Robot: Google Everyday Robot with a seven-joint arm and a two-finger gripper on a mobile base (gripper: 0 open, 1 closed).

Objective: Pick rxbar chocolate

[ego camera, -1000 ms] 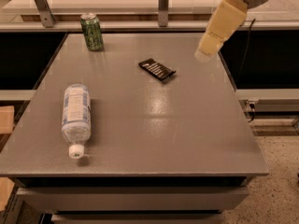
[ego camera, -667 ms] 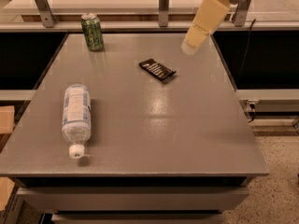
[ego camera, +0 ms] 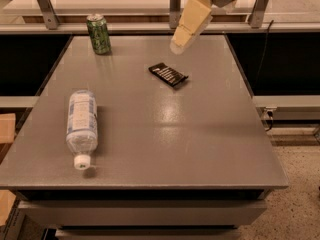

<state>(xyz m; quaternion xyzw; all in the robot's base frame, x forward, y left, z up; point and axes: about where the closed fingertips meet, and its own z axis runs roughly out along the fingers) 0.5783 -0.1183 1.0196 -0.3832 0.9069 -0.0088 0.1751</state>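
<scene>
The rxbar chocolate (ego camera: 168, 74) is a small flat black wrapped bar with thin white lines, lying on the grey table (ego camera: 200, 134) a little right of its middle toward the back. My gripper (ego camera: 179, 45) hangs from the top of the camera view, its cream-coloured end pointing down and left. It is above the table, just behind and slightly right of the bar, not touching it.
A green can (ego camera: 99, 34) stands upright at the back left. A water bottle (ego camera: 81, 125) lies on its side at the left, cap toward the front edge. Metal posts and a rail run behind the table. The table's right edge drops to the floor.
My gripper has moved left and slightly down, from over the table's back right corner to just behind the bar. The bar, can and bottle have not moved.
</scene>
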